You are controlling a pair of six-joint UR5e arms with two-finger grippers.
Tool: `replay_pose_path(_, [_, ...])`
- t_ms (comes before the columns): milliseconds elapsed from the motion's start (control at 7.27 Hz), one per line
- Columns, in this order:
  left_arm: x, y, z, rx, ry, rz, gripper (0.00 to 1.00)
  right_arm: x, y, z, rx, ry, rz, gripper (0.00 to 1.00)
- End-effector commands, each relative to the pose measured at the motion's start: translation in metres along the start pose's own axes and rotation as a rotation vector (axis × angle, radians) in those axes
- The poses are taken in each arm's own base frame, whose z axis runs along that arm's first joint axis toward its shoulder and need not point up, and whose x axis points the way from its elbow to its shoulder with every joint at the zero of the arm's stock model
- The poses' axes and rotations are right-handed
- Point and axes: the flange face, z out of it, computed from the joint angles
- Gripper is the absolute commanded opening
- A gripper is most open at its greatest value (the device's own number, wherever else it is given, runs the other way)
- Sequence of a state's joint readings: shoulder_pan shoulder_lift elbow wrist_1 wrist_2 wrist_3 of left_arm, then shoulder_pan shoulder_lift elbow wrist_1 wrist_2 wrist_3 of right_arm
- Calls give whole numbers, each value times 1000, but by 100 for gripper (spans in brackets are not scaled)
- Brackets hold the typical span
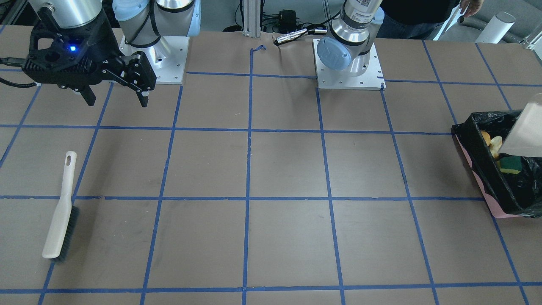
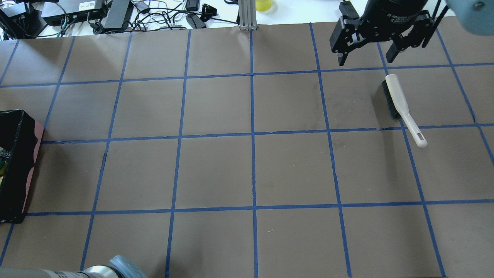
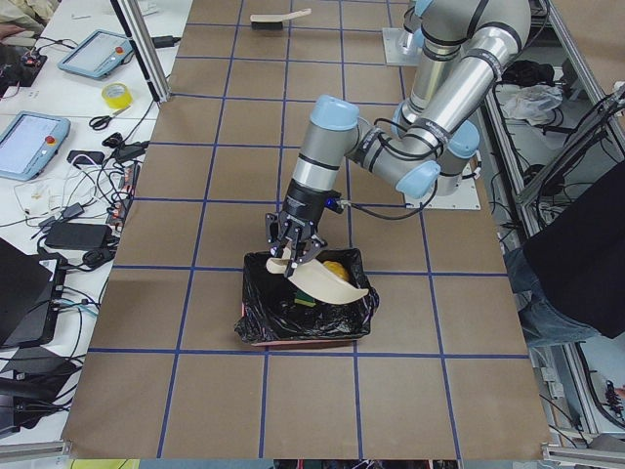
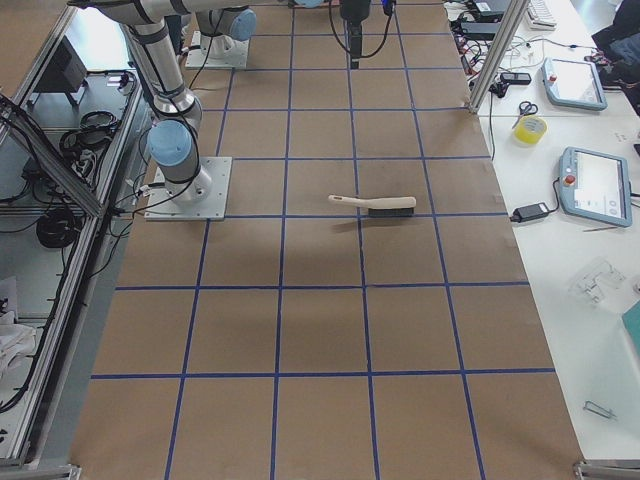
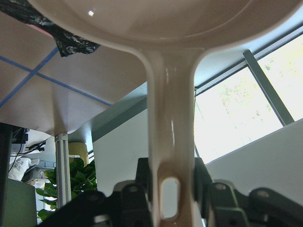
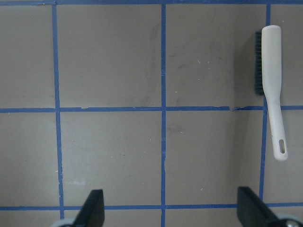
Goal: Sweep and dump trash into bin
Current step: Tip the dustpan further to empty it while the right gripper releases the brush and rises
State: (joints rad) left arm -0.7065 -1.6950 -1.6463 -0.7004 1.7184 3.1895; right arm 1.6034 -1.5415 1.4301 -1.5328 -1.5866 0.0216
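From the front-facing view, we are judging the dumping step nearly done. The trash is lying inside the bin: the orange lump and the crescent slice are touching, and the sponge piece is just beside them. The dustpan is hanging tilted over the bin's rim. The right pincer is hovering with its jaws spread and holding nothing, well apart from the bin. The brush is lying on the table, out in front of that pincer.

From overhead, the right pincer is gaping over bare table. The brush is lying near its fingertips, and the bin is sitting far off at the table's opposite end.

From the left end, the left pincer is pinching the dustpan's handle. The dustpan is tipping just below it, and the trash is resting in the bin right under it.

From the right end, we are seeing only the brush clearly.

On the left wrist, the fingers are pressing the handle from both sides.

On the right wrist, the fingertips are standing wide apart, with the brush ahead and off to one side and no trash in sight.

Next, we are expecting the left pincer to level the dustpan, draw it away without snagging the bag, and set it down.
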Motion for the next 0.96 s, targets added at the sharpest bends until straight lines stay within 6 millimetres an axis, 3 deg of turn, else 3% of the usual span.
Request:
replay_pose_path(0, [-51,9,-56,254,-129,-85,0,0,5,-3,22,-8,-36,99])
replay_pose_path(138, [-70,7,-62,337,-185,-139,0,0,6,-5,48,-7,-42,99])
replay_pose_path(275, [-98,-8,-56,431,-217,-188,0,1,6,-3,45,-4,-77,99])
replay_pose_path(413, [-142,-32,-66,542,-235,-264,0,0,8,-5,49,-4,-79,100])
replay_pose_path(550, [-182,-49,-59,613,-201,-388,0,0,8,-5,50,-4,-83,100])
replay_pose_path(825, [-249,-87,-16,756,-146,-462,0,0,8,-5,48,-4,-85,100])
